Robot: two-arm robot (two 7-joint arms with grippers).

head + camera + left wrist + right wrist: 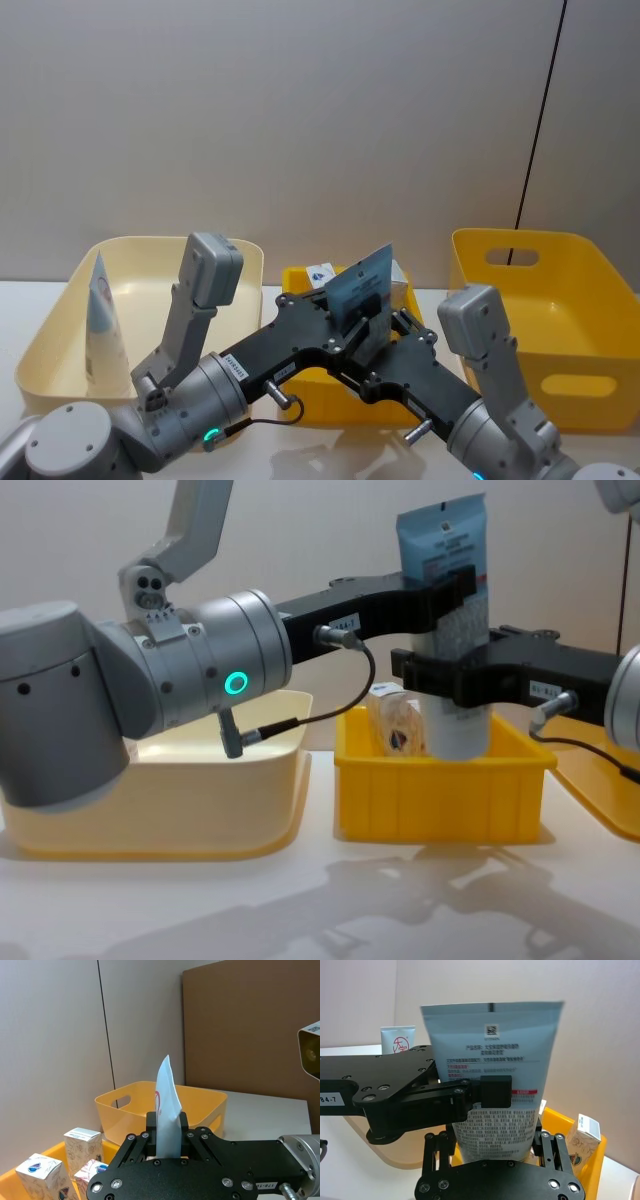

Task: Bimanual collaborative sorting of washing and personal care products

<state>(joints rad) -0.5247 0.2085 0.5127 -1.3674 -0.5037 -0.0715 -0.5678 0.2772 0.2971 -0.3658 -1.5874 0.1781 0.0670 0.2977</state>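
Left fingers (452,583), upright light-blue tube (445,530), crimped top

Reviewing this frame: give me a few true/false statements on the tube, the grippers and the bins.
1. The left gripper and the right gripper are both shut on one light-blue tube. True.
2. A second tube stands in the cream bin. True.
3. The held tube lies flat in the cream bin. False: it is held upright over the small yellow bin.
4. White cartons stand in the small yellow bin. True.
5. The left gripper grips lower than the right. False: it grips higher up.
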